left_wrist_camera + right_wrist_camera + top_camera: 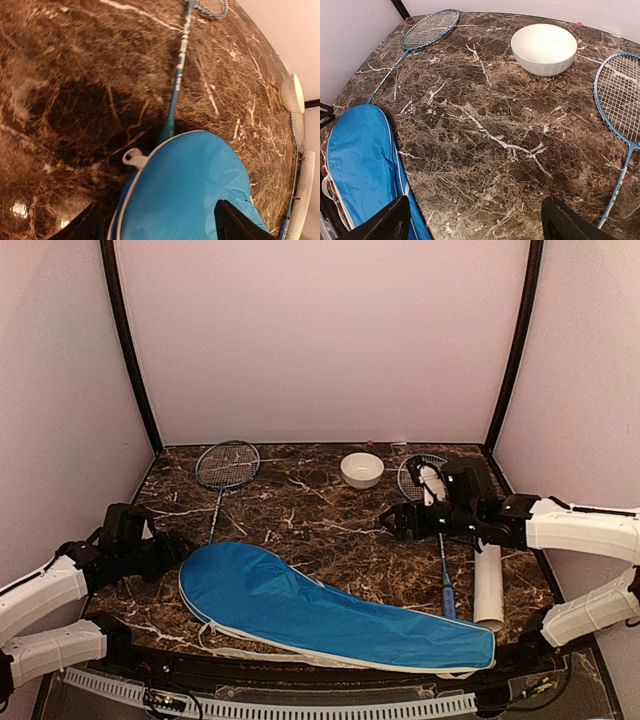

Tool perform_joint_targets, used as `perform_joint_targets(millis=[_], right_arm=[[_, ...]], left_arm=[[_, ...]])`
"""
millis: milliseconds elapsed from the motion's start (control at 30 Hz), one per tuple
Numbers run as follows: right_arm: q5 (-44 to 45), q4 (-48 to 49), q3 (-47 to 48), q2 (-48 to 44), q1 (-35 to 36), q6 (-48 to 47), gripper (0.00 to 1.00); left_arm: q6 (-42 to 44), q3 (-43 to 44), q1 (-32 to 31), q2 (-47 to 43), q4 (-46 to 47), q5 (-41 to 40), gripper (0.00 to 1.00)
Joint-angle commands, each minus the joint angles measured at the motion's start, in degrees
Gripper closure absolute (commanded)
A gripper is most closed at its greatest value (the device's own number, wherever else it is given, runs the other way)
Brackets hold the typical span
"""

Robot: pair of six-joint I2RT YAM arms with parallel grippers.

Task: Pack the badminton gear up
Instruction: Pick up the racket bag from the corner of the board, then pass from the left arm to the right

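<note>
The long blue racket cover (330, 615) lies diagonally along the table's front, with a white loop (134, 157) at its wide end. One blue racket (222, 475) lies at the back left, its handle under the cover's wide end (185, 195). The second racket (440, 540) lies at the right beside the long white tube (487, 585). My left gripper (178, 545) is open and empty, just left of the cover's wide end. My right gripper (393, 522) is open and empty above bare table, left of the second racket (622, 100). No shuttlecocks show.
A small white bowl (362, 469) stands at the back centre, also seen in the right wrist view (544, 48). Pale walls and black posts close in the table on three sides. The dark marble table (310, 520) shows between the rackets.
</note>
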Motion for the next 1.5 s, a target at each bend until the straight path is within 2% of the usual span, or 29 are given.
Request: perform_joint_targets(millis=[0, 400, 533, 667, 867, 967, 1133, 1333, 1467], right_arm=[[-1.14, 5.55, -0.63, 0.00, 0.76, 0.19, 0.09], [-3.48, 10.51, -1.42, 1.81, 1.02, 0.47, 0.09], [-4.08, 10.83, -0.49, 2.95, 1.24, 0.13, 0.09], [-4.55, 11.81, 0.37, 3.31, 1.63, 0.13, 0.10], [-5.41, 14.51, 0.84, 3.81, 4.13, -2.88, 0.10], [-4.58, 15.14, 2.00, 5.12, 7.28, -5.29, 0.10], [-1.57, 17.06, 4.50, 8.57, 15.00, -9.28, 0.08], [7.52, 21.69, 7.88, 14.62, 27.94, -12.15, 0.10], [12.65, 21.64, 11.96, 21.12, 32.94, -11.19, 0.26]], left_arm=[[-7.32, -1.08, 0.21, 0.24, -6.07, -2.40, 0.22], [-12.25, -6.03, 0.20, 0.09, -3.16, 3.83, 0.26], [-12.97, -8.84, 0.18, -0.01, 1.95, 7.40, 0.30], [-12.43, -8.90, 0.23, 2.06, 3.32, 9.91, 0.43], [-10.92, -3.79, 0.18, 0.39, 1.72, 10.98, 0.75], [-10.14, 0.69, 0.19, -0.64, -0.75, 10.98, 0.87], [-9.22, 8.16, 0.19, -1.11, -3.08, 11.32, 0.97], [-8.60, 16.25, 0.18, -0.47, -4.60, 11.01, 1.00], [-7.30, 19.89, 0.25, 0.66, -5.74, 10.87, 1.00]])
